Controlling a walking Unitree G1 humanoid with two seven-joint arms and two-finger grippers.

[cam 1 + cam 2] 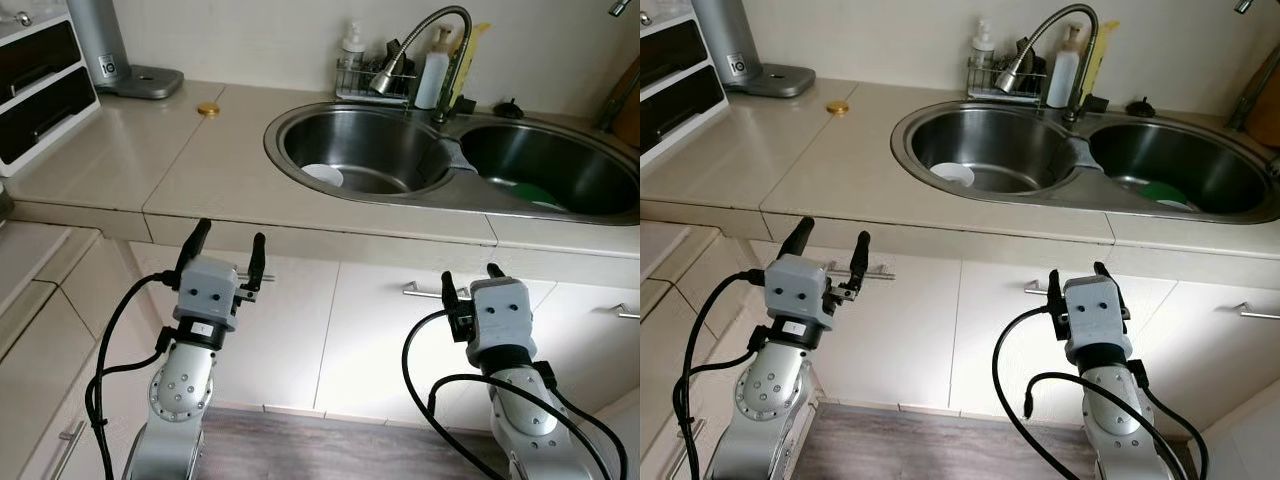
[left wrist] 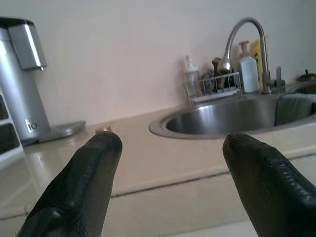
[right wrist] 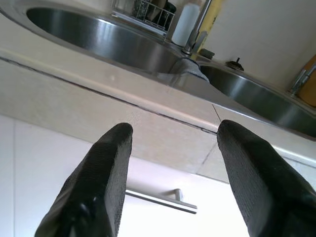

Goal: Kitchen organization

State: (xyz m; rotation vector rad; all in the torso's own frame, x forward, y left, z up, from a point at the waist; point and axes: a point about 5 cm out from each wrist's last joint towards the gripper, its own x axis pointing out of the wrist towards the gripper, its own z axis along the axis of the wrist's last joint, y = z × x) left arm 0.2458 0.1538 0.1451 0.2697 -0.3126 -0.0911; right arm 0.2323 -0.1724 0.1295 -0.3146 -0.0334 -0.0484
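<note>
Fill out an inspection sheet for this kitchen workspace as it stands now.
Surface: beige countertop with a double steel sink.
Job's things: white dish in the left basin; green item in the right basin.
Clutter: gold lid on the counter; wire caddy with bottles behind the faucet.
Grippers: left gripper and right gripper in front of the counter edge, jaws open, empty.
Cables: black cables looped beside both arms.
Surroundings: silver appliance, drawer unit, white cabinet doors.
</note>
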